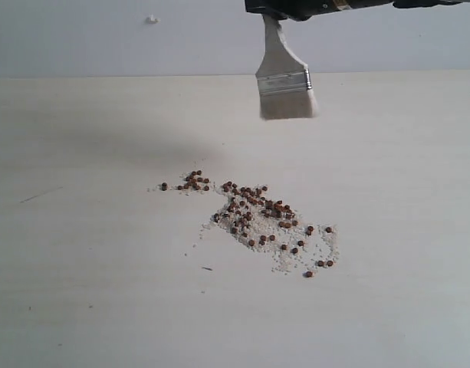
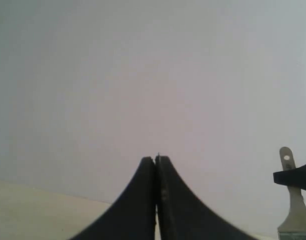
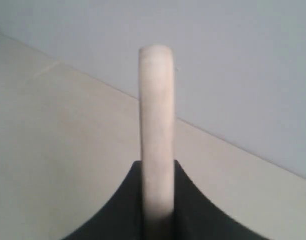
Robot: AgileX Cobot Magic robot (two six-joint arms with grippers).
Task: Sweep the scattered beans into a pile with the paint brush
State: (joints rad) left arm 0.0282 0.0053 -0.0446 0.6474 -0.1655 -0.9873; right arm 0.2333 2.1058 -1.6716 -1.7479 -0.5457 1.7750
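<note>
Exterior: the right gripper [image 1: 284, 9] has the brush [image 1: 284, 80] clamped by its handle, bristles down and clear of the table [image 1: 81, 291]. The beans [image 1: 258, 218] lie scattered among crumbs [image 1: 284, 261] mid-table, nearer the camera than the bristles. Left wrist: the left gripper [image 2: 156, 167] is closed tight on nothing, with the brush [image 2: 294, 215] in sight beyond it. Right wrist: the brush [image 3: 156, 110] shows edge-on, its handle pinched firmly between the right gripper's jaws.

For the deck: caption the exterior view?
Right hand holds the paint brush upright, bristles down, clear of the scattered beans on the table.
</note>
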